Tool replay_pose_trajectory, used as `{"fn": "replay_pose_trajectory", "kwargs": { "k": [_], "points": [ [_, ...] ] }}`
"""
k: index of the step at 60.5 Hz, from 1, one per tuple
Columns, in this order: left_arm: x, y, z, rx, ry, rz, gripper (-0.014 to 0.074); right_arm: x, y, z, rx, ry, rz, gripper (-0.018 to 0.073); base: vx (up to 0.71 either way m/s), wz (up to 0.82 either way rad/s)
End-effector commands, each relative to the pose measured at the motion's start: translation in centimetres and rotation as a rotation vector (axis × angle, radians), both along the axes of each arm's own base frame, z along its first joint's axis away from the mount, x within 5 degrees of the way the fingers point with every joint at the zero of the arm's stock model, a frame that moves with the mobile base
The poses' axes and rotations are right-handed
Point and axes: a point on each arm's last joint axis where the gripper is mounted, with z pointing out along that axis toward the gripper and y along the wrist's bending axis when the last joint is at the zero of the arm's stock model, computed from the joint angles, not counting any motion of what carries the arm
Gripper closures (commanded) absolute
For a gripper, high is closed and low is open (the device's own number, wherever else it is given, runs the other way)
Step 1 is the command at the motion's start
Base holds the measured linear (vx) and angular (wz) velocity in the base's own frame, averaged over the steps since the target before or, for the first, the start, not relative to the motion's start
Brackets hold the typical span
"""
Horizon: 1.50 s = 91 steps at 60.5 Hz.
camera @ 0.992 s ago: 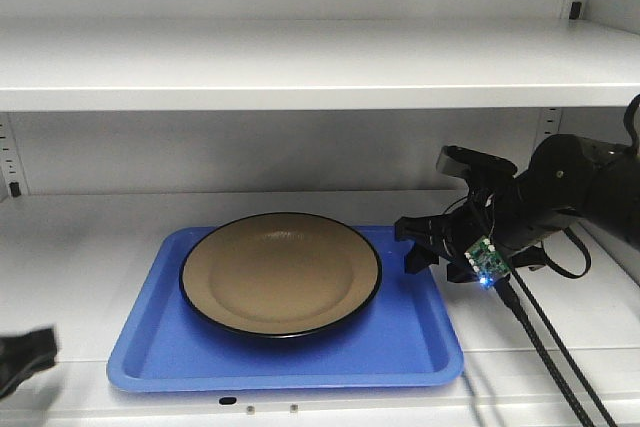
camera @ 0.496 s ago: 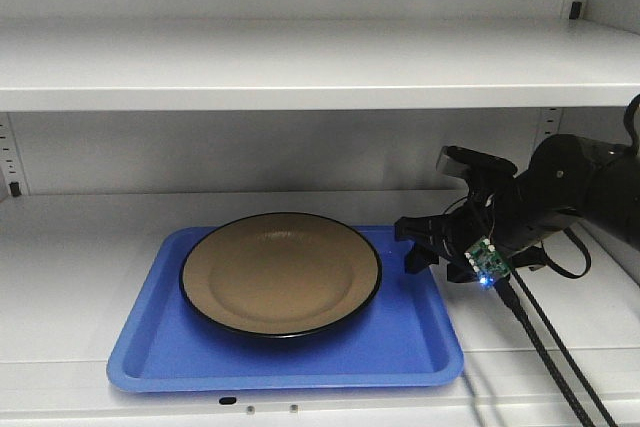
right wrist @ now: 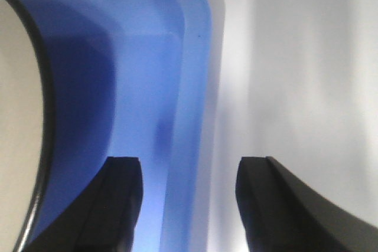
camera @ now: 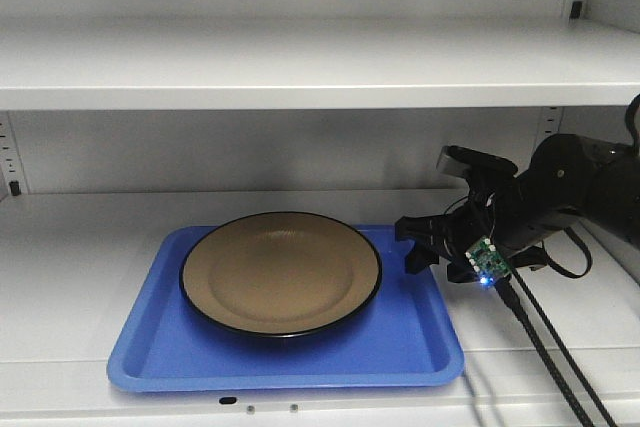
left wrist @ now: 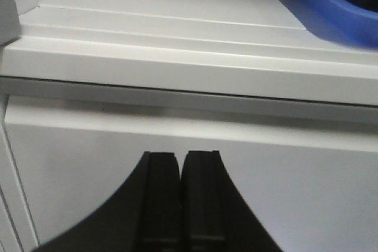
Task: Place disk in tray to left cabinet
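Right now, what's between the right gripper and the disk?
Only bare blue tray floor. In the right wrist view the open right gripper straddles the tray's right rim, and the disk lies beyond that strip, untouched.

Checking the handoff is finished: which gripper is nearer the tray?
Right. The right gripper hangs open above the tray's right rim, beside the disk. The left gripper, shut, sits below the cabinet shelf edge.

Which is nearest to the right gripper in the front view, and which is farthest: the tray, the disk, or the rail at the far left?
From the right gripper:
1. Tray, its right rim just beside it.
2. Disk, centre of tray.
3. Slotted rail, far left back wall.
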Motion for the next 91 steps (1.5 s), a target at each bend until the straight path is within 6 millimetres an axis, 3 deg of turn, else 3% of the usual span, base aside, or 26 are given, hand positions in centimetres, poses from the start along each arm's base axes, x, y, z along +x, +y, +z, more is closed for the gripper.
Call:
{"fn": "replay_pose_trajectory", "kwargs": {
  "k": [1, 42, 58, 63, 64, 73, 83, 91],
  "points": [
    [0.2, 0.1, 0.0, -0.001, -0.036, 0.009, 0.0604, -0.6, -0.1, 3.6, 0.035, -0.123, -0.010, 0.0125, 0.00, 0.00],
    [0.2, 0.1, -0.1, -0.002, -0.027, 0.008, 0.0603, -0.7, -0.1, 3.3, 0.037, -0.100, -0.005, 0.0125, 0.00, 0.00],
    [0.2, 0.1, -0.1, -0.002, -0.027, 0.008, 0.0603, -3.6, -0.8, 5.0, 0.032, -0.123, -0.005, 0.0148, 0.00, 0.00],
    [0.2, 0.1, -0.1, -0.002, -0.027, 0.008, 0.0603, -5.6, -1.4, 4.4, 0.037, -0.171, -0.036, 0.0176, 0.00, 0.00],
    [0.2, 0.1, -0.1, -0.002, -0.027, 0.008, 0.0603, -8.5, -2.4, 3.8, 0.048, -0.268, -0.081, 0.0218, 0.00, 0.00],
    [0.2, 0.1, -0.1, -0.002, -0.027, 0.008, 0.0603, -13.6, -4.1, 3.6, 0.048, -0.451, -0.131, 0.0295, 0.00, 0.00],
    [0.2, 0.1, -0.1, -0.002, -0.027, 0.008, 0.0603, -21.0, -6.7, 3.2, -0.056, -0.695, -0.129, 0.0435, 0.00, 0.00],
    [0.2, 0.1, -0.1, -0.002, -0.027, 0.008, 0.0603, -27.0, -9.4, 0.7, -0.083, -0.809, -0.241, 0.0573, 0.00, 0.00]
  ]
}}
